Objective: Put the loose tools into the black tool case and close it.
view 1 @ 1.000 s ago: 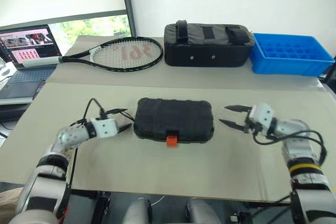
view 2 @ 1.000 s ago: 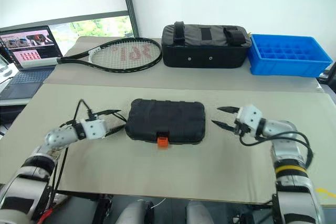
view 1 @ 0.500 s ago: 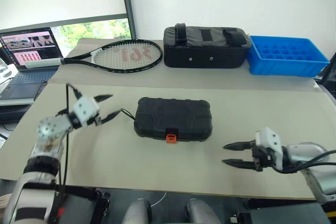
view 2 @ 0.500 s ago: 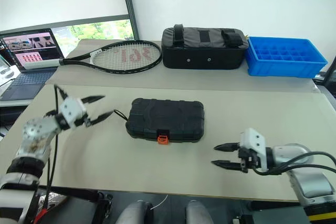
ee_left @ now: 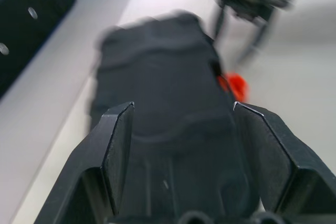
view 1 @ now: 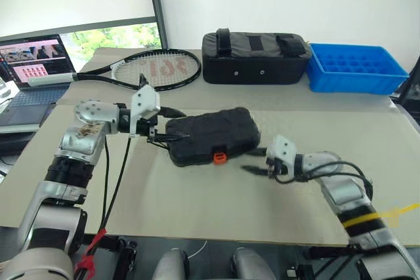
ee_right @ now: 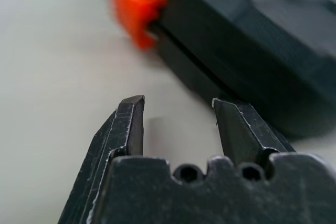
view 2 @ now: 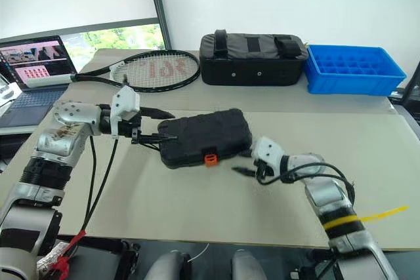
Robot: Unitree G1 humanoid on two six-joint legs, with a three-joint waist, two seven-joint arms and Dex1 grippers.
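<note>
Seen on the table (view 1: 197,208): black tool case (view 1: 210,137), shut, lying slightly skewed between the two sets of fingers. Overhung at one short end by the left gripper (view 1: 164,132), fingers (ee_left: 118,150) part open, one over the lid, the other by its back edge, contact not clear. Just off the long front edge, the right gripper (view 1: 252,162), fingers (ee_right: 128,124) parted and empty, low over the table, close beside the small orange latch (view 1: 219,157). Likely rigid, smooth and fairly heavy for its size; hard shell apt to slide rather than flex. Best taken across the narrow end or lifted at the lid edge near the latch. No loose tools in sight.
</note>
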